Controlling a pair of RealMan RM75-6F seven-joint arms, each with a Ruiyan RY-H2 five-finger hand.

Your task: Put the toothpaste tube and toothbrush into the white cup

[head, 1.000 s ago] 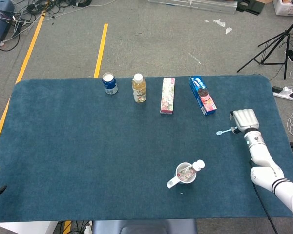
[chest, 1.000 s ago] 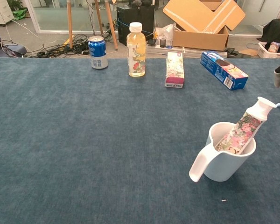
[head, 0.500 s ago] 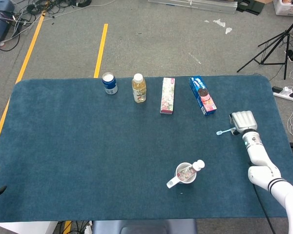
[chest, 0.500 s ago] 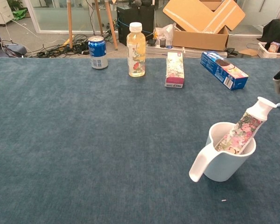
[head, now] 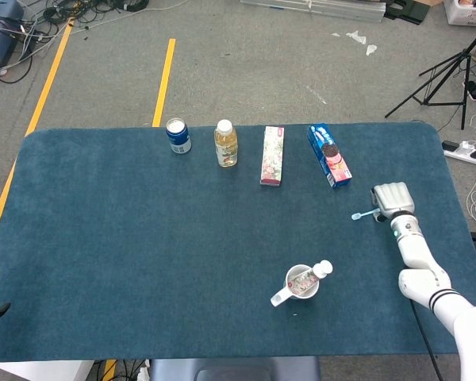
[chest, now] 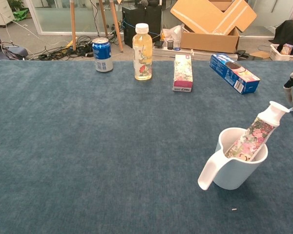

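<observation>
The white cup [head: 296, 286] stands near the table's front, right of centre, with the flowered toothpaste tube [head: 312, 276] leaning in it, cap up and to the right. In the chest view the cup [chest: 233, 171] and the tube [chest: 254, 134] show large at the right. The toothbrush [head: 364, 213] lies flat on the cloth near the right edge, its head pointing left. My right hand [head: 392, 198] hovers over the handle end with its fingers pointing forward; only its fingers [chest: 289, 86] show at the chest view's right edge. It grips nothing that I can see. My left hand's fingertips show at the head view's left edge.
Along the far side stand a blue can [head: 178, 135], a yellow drink bottle [head: 226, 143], a flowered carton [head: 272, 155] and a blue biscuit box [head: 329, 155]. The blue tablecloth [head: 143, 238] ends just right of my hand.
My right hand has lowered slightly toward the toothbrush handle. The toothbrush, cup and tube have stayed put.
</observation>
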